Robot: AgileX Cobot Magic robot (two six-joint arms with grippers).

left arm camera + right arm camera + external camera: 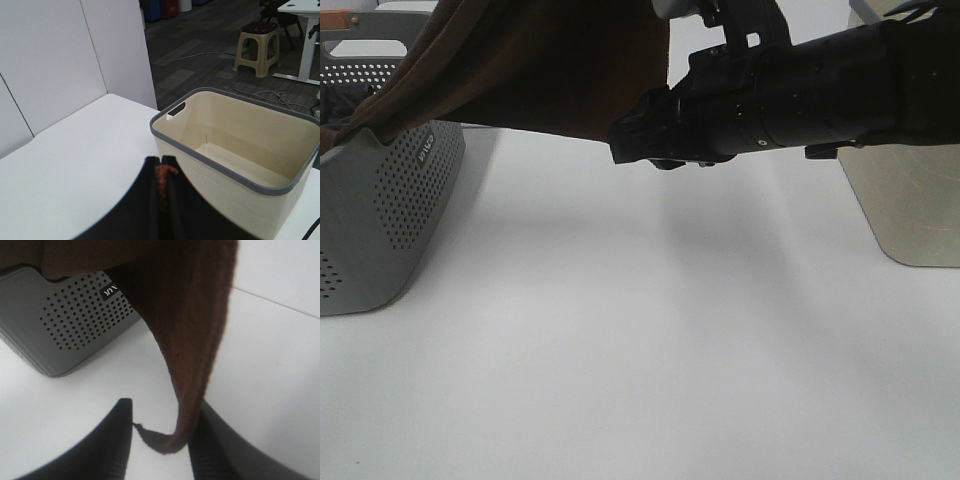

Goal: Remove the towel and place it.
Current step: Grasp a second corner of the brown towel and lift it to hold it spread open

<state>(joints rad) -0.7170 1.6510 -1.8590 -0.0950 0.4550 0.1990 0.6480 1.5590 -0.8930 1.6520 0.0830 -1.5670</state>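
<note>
Towel [540,70] stretches slantwise (corner down) from basket [390,210].

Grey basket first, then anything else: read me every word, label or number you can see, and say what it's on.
Grey basket: one small dark label with pale letters on its perforated side; too blurred to read, and its end is hidden behind the towel.
Beige basket: no text shows.
Nothing else in any view carries readable text.
</note>
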